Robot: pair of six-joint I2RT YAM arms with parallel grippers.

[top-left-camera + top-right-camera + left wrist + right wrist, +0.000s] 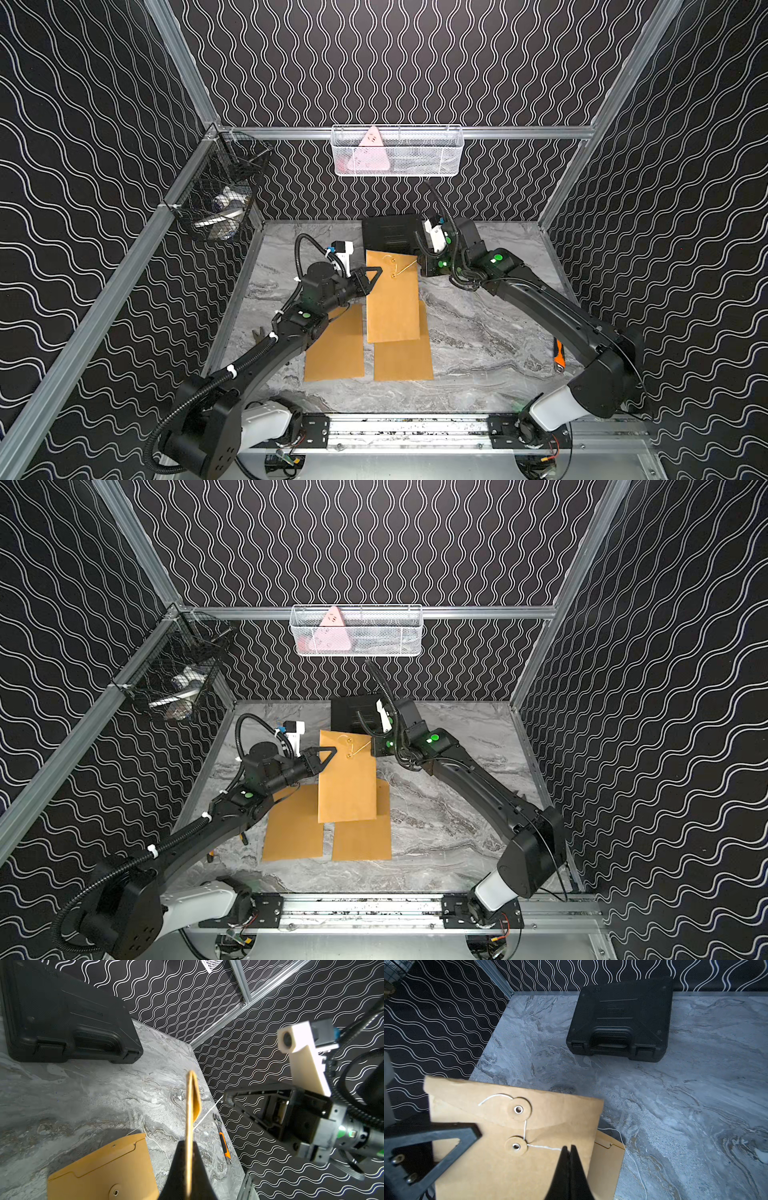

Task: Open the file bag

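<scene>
A brown paper file bag hangs lifted above the table. My left gripper is shut on its left edge, and that edge runs between the pads. Its flap lies down, with two round buttons. A white string runs from the upper button to the lower one, then taut to my right gripper. That gripper is shut on the string, just right of the bag.
Two more brown file bags lie flat under the lifted one. A black case sits at the back. An orange-handled tool lies by the right wall. Wire baskets hang on the walls.
</scene>
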